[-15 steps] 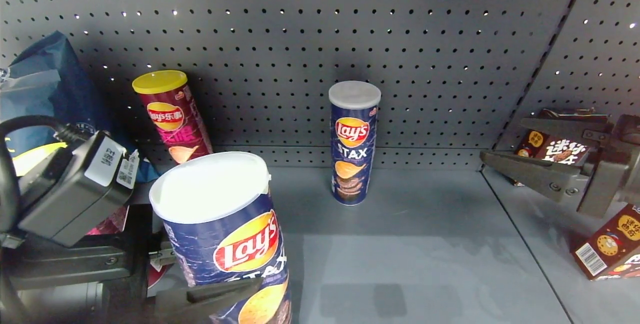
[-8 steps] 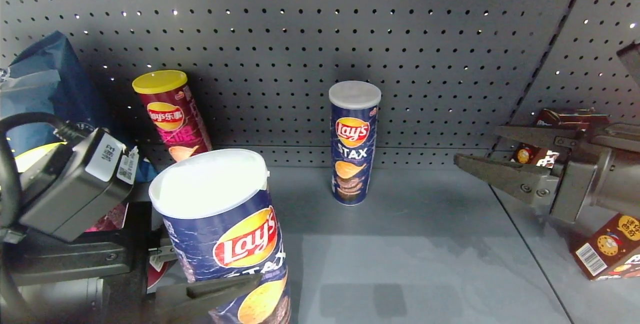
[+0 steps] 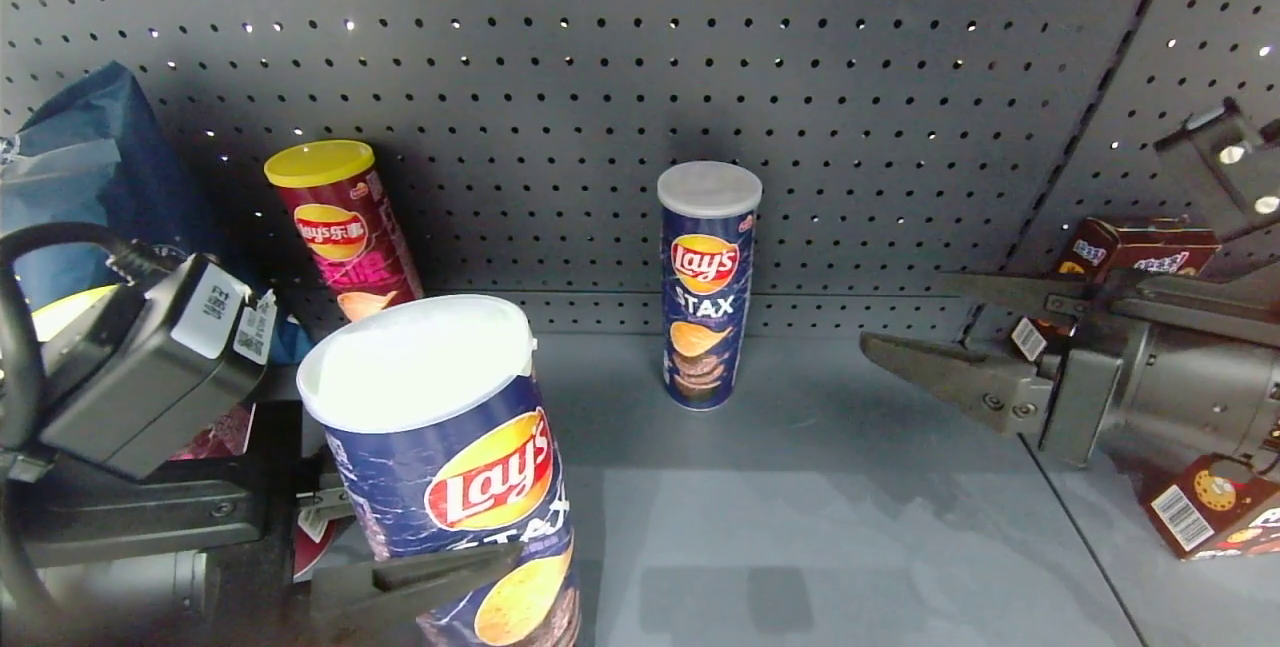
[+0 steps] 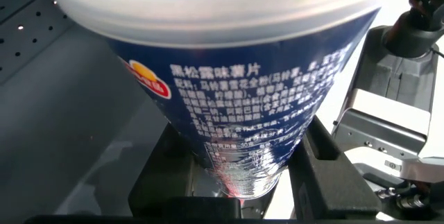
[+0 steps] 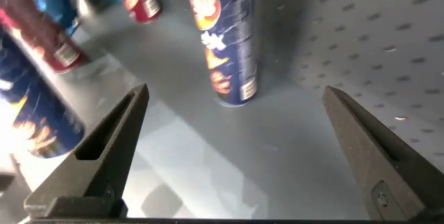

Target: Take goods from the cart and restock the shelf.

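Observation:
My left gripper (image 3: pixel 400 552) is shut on a blue chips can (image 3: pixel 450 447) with a white lid, held upright low at the shelf's front left. From the left wrist, the can (image 4: pixel 243 99) sits clamped between both fingers (image 4: pixel 326 175). A second blue chips can (image 3: pixel 708 287) stands upright near the pegboard in the middle of the shelf. My right gripper (image 3: pixel 905 312) hangs open to that can's right, jaws spread and pointing at it. In the right wrist view the can (image 5: pixel 232 37) stands beyond the open gripper (image 5: pixel 236 92).
A red can with a yellow lid (image 3: pixel 345 232) leans against the pegboard (image 3: pixel 640 77) at the left, beside a dark blue bag (image 3: pixel 90 167). Brown snack boxes (image 3: pixel 1140 247) (image 3: pixel 1210 507) lie at the right. The grey shelf floor (image 3: pixel 820 527) is bare in front.
My right gripper has moved left across the shelf toward the standing blue can, still open. The left gripper and its can have barely shifted.

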Controlling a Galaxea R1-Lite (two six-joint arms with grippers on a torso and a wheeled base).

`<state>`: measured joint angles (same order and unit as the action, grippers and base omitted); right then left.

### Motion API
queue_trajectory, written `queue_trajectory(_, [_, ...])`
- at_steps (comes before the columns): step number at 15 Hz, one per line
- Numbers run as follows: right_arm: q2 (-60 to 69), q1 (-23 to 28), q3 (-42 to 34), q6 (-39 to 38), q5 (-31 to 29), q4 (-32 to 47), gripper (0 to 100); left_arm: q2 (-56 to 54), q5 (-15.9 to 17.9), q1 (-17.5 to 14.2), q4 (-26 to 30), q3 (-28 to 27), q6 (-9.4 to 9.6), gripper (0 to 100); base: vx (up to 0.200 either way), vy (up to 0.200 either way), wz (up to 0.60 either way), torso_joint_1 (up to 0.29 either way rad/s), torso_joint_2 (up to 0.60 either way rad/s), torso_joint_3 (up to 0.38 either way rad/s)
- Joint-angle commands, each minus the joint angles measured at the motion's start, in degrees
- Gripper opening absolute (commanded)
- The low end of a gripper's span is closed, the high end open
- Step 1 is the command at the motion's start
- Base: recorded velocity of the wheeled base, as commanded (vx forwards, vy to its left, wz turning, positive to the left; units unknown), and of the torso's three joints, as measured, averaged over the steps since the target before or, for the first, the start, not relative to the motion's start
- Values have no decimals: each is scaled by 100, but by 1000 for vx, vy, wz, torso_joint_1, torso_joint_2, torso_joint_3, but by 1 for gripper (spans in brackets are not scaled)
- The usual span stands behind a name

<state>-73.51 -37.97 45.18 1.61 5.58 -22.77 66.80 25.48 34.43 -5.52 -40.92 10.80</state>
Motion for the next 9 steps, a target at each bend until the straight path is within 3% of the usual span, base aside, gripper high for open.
queue_trajectory(1, [-234, 0, -97, 15, 39, -34, 100, 8, 1, -32, -1, -3, 10, 0, 0, 0, 0, 0, 0, 0])
queue_trajectory(9, [-964, 141, 61, -3, 435, -825, 100, 34, 1, -32, -28, 5, 10, 0, 0, 0, 0, 0, 0, 0])
